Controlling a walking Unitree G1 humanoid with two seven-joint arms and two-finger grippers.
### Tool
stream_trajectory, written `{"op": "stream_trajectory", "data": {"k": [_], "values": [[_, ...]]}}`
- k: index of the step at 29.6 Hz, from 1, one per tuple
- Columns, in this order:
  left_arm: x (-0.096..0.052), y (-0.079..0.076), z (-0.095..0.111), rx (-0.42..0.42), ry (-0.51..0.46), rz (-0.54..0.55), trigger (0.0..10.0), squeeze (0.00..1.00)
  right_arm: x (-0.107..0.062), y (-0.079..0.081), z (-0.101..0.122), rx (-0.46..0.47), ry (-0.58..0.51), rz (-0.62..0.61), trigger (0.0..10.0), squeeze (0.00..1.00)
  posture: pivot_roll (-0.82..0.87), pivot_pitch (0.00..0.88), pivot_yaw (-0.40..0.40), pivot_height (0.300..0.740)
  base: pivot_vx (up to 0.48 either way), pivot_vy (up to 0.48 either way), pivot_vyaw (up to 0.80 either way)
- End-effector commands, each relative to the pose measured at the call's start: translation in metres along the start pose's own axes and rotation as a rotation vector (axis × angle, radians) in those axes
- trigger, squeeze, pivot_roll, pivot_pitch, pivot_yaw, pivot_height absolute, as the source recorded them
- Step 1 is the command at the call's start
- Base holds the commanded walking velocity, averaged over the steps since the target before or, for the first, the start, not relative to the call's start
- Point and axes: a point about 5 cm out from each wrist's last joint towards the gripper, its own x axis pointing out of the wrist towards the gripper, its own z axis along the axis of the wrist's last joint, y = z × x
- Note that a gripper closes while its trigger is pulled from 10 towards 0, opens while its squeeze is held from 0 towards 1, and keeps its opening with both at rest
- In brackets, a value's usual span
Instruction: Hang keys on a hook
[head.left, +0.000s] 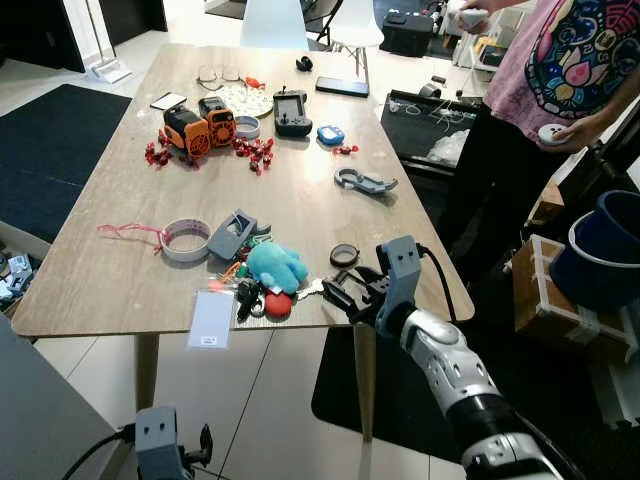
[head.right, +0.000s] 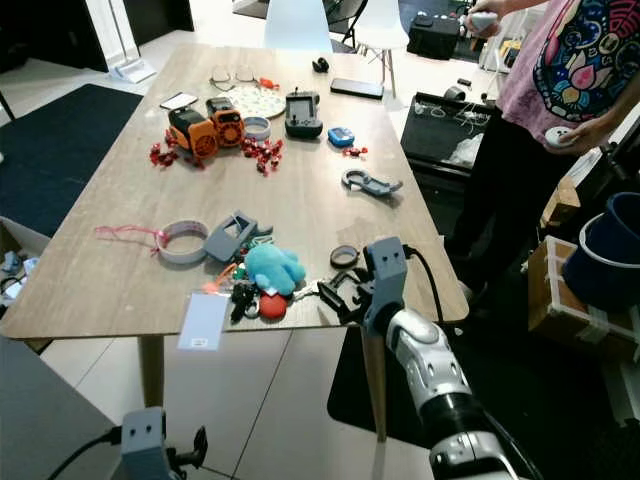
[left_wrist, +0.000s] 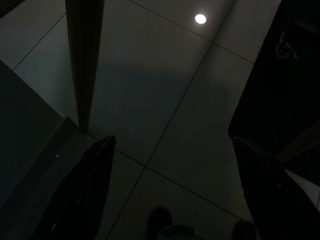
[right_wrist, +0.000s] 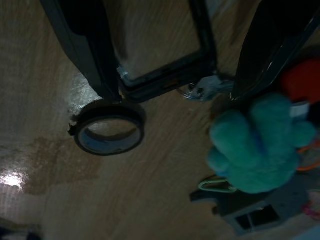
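Note:
A bunch of keys lies near the table's front edge: a teal plush charm (head.left: 277, 266), a red round tag (head.left: 278, 305), a black fob (head.left: 245, 297) and a silver key (head.left: 312, 291) pointing right. My right gripper (head.left: 340, 297) hovers low over the edge just right of the bunch, open. In the right wrist view its fingers (right_wrist: 85, 45) stand wide apart with the silver key's end (right_wrist: 205, 90) between their tips and the teal plush (right_wrist: 257, 150) just beyond. A grey plastic bracket (head.left: 232, 236) stands behind the plush. My left gripper (left_wrist: 175, 200) hangs open below the table.
A tape roll (head.left: 186, 238), a small black ring (head.left: 344, 254) and a white card (head.left: 211, 318) lie close to the keys. Orange toys (head.left: 198, 128), a controller (head.left: 292, 112) and a grey carabiner (head.left: 365, 182) sit farther back. A person (head.left: 560, 80) stands at the right, beside a blue bucket (head.left: 610, 250).

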Motion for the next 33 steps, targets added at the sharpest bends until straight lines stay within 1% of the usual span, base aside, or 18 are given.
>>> {"op": "stream_trajectory", "data": {"k": [1, 8, 17, 18, 19, 20, 21, 22, 24, 26, 27, 28, 29, 31, 33], "values": [[-0.003, -0.004, -0.007, -0.020, 0.027, 0.003, 10.0, 0.00, -0.001, -0.004, -0.006, 0.014, 0.024, -0.029, 10.0, 0.00, 0.04, 0.114, -0.079, 0.740, 0.000, 0.000, 0.00], [-0.004, -0.004, -0.007, -0.020, 0.025, 0.004, 10.0, 0.00, 0.010, -0.001, -0.006, 0.033, 0.036, -0.044, 10.0, 0.00, 0.04, 0.117, -0.084, 0.740, 0.000, 0.000, 0.00], [-0.004, -0.005, -0.008, -0.016, 0.022, 0.002, 10.0, 0.00, 0.013, 0.004, -0.012, 0.028, 0.065, -0.023, 10.0, 0.00, 0.04, 0.115, -0.085, 0.740, 0.000, 0.000, 0.00], [-0.004, -0.005, -0.008, -0.015, 0.022, 0.001, 10.0, 0.00, 0.013, 0.005, -0.013, 0.029, 0.068, -0.019, 8.3, 0.00, 0.04, 0.117, -0.084, 0.740, 0.000, 0.000, 0.00], [-0.004, -0.005, -0.008, -0.015, 0.022, 0.001, 10.0, 0.00, 0.013, 0.005, -0.013, 0.029, 0.068, -0.019, 8.3, 0.00, 0.04, 0.117, -0.084, 0.740, 0.000, 0.000, 0.00], [-0.004, -0.005, -0.008, -0.014, 0.023, 0.000, 10.0, 0.00, 0.014, 0.005, -0.014, 0.030, 0.073, -0.015, 5.1, 0.00, 0.04, 0.117, -0.084, 0.740, 0.000, 0.000, 0.00], [-0.004, -0.005, -0.008, -0.014, 0.023, 0.000, 10.0, 0.00, 0.014, 0.005, -0.014, 0.030, 0.073, -0.015, 5.1, 0.00, 0.04, 0.117, -0.084, 0.740, 0.000, 0.000, 0.00], [-0.005, -0.005, -0.008, -0.014, 0.023, 0.000, 10.0, 0.00, 0.014, 0.006, -0.015, 0.030, 0.077, -0.012, 4.6, 0.00, 0.04, 0.117, -0.084, 0.740, 0.000, 0.000, 0.00], [-0.005, -0.005, -0.008, -0.014, 0.023, 0.000, 10.0, 0.00, 0.014, 0.006, -0.016, 0.030, 0.081, -0.010, 4.5, 0.00, 0.04, 0.118, -0.084, 0.740, 0.000, 0.000, 0.00], [-0.005, -0.005, -0.008, -0.013, 0.022, -0.001, 10.0, 0.00, 0.014, 0.006, -0.017, 0.032, 0.085, -0.006, 2.5, 0.00, 0.04, 0.118, -0.084, 0.740, 0.000, 0.000, 0.00], [-0.005, -0.005, -0.008, -0.013, 0.022, -0.001, 10.0, 0.00, 0.014, 0.006, -0.017, 0.033, 0.086, -0.005, 1.9, 0.00, 0.04, 0.118, -0.084, 0.740, 0.000, 0.000, 0.00], [-0.005, -0.005, -0.008, -0.013, 0.022, -0.001, 10.0, 0.00, 0.014, 0.006, -0.018, 0.033, 0.087, -0.003, 1.5, 0.00, 0.04, 0.118, -0.084, 0.740, 0.000, 0.000, 0.00], [-0.005, -0.005, -0.008, -0.013, 0.022, -0.001, 10.0, 0.00, 0.014, 0.006, -0.018, 0.033, 0.087, -0.003, 1.5, 0.00, 0.04, 0.118, -0.084, 0.740, 0.000, 0.000, 0.00], [-0.005, -0.005, -0.008, -0.013, 0.022, -0.001, 10.0, 0.00, 0.015, 0.006, -0.018, 0.034, 0.088, -0.003, 0.4, 0.00, 0.04, 0.117, -0.083, 0.740, 0.000, 0.000, 0.00], [-0.005, -0.005, -0.008, -0.013, 0.022, -0.001, 10.0, 0.00, 0.015, 0.006, -0.018, 0.034, 0.088, -0.003, 0.4, 0.00, 0.04, 0.117, -0.083, 0.740, 0.000, 0.000, 0.00]]}}
